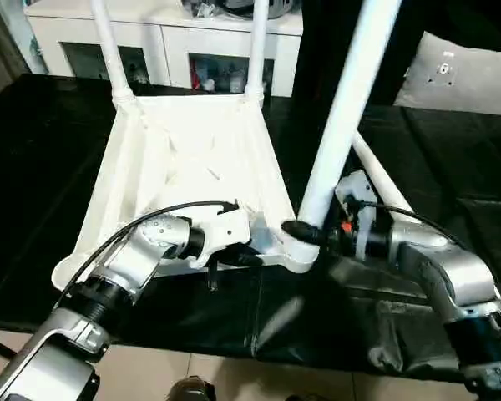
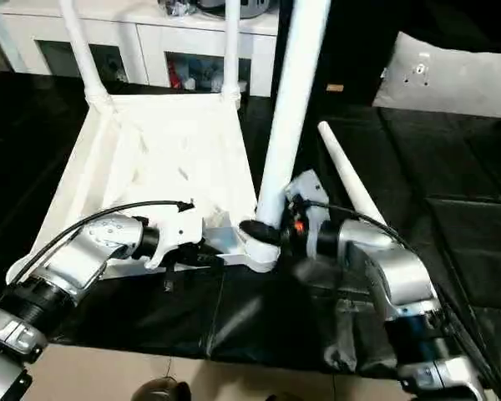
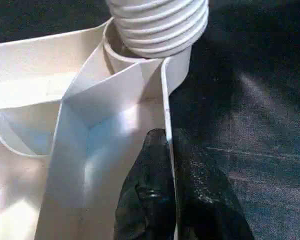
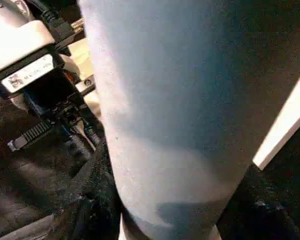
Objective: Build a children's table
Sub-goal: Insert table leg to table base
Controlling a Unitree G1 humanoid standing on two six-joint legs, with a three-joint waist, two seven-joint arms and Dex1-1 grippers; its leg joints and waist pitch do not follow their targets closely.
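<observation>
Head view, table: children's table [image 1: 192, 159] upside down at frame centre on the black counter [image 1: 33, 167]; two legs seated at upper corners.
Head view, spare: loose leg [image 2: 351, 180] lies right of centre.
Left wrist view: left pincer [image 3: 170, 200] clamped shut on the thin rim.
Right wrist view: right pincer [image 1: 305, 232] grips the near-corner leg [image 4: 180, 100] at its base.
Handling: likely light, stiff, slippery plastic; hold legs low, top by rim.

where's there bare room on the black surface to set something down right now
Free: the black cover left of the upturned tabletop, and the stretch right of the loose leg. Crowded: the near corner, where both claws, left and right, work the third leg.
</observation>
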